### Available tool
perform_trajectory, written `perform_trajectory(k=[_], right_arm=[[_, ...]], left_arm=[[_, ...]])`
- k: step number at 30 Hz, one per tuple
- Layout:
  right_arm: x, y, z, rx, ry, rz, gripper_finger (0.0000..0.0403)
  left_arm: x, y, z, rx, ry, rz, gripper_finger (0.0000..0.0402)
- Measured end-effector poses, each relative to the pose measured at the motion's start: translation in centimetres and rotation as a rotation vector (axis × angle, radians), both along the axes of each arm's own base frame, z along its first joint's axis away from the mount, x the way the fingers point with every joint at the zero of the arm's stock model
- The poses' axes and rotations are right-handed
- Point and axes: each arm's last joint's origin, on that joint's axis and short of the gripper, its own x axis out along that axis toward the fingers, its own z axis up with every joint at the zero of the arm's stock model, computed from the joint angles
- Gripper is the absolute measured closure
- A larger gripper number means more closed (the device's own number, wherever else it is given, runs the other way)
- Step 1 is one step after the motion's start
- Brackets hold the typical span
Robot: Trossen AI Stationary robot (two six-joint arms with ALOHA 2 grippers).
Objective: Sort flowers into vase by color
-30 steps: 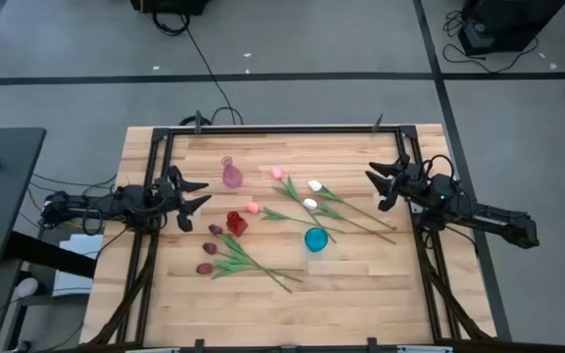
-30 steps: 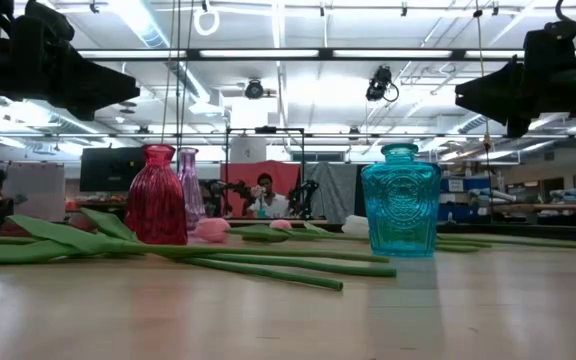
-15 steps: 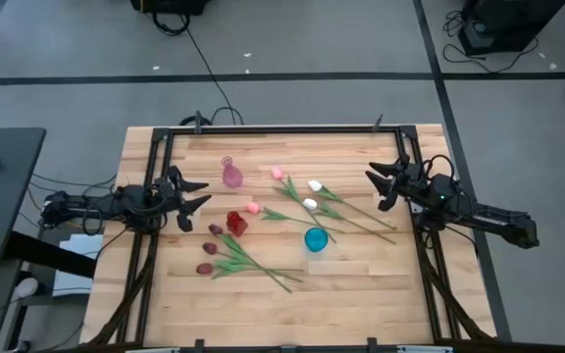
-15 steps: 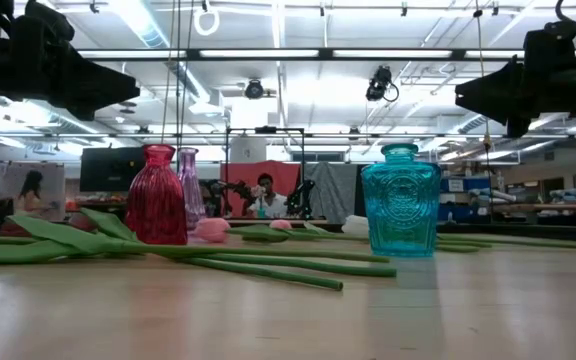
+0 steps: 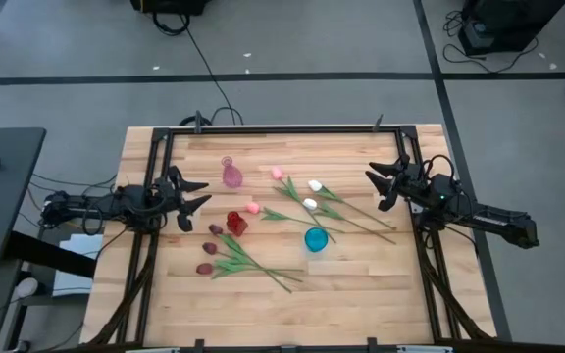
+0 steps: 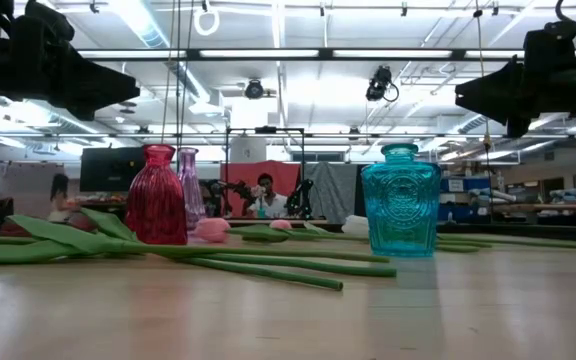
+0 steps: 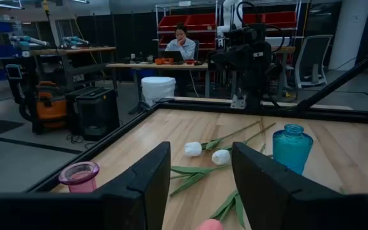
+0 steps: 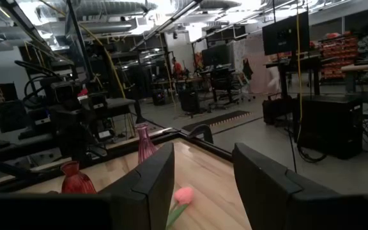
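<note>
Moved: on my table, nothing; only a person (image 6: 60, 190) far behind it has shifted along since a second ago.
Flowers: all the flowers (image 5: 292, 208) lie flat mid-table, maroon heads (image 5: 206, 268) near me, pink (image 5: 276, 173) and white (image 5: 314, 185) farther.
Vases: red vase (image 5: 234, 223), pink vase (image 5: 231, 175) and teal vase (image 5: 316, 239) stand empty.
Left gripper (image 5: 196, 198): hangs over the left edge, fingers spread, holding nothing.
Right gripper (image 5: 382, 184): same at right edge.
Meaning: I judge sorting hasn't started.

Background person (image 6: 60, 195) at far left of low view shifted rightward
</note>
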Motion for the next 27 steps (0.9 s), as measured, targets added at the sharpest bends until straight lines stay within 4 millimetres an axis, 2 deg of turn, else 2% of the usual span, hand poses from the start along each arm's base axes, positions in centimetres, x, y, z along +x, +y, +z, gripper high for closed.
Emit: perform_trajectory(k=[6, 12, 15, 20, 27], right_arm=[[0.0, 0.0, 0.3, 0.014, -0.041, 0.003, 0.0234], [-0.4, 0.2, 2.0, 0.262, -0.374, 0.106, 0.0234], [-0.6, 0.3, 2.5, 0.302, -0.461, 0.143, 0.0234], [-0.4, 0.4, 2.1, 0.282, -0.394, 0.177, 0.0234], [0.0, 0.2, 1.4, 0.295, -0.303, 0.154, 0.0234]], left_arm=[[0.0, 0.0, 0.5, 0.001, -0.05, 0.001, 0.0229], [-0.5, 0.1, 2.5, -0.022, -0.269, 0.002, 0.0229], [-0.8, 0.1, 3.2, -0.038, -0.353, 0.0, 0.0229], [-1.1, 0.1, 3.9, -0.049, -0.436, -0.001, 0.0229], [-1.1, 0.1, 4.0, -0.05, -0.444, -0.001, 0.0229]])
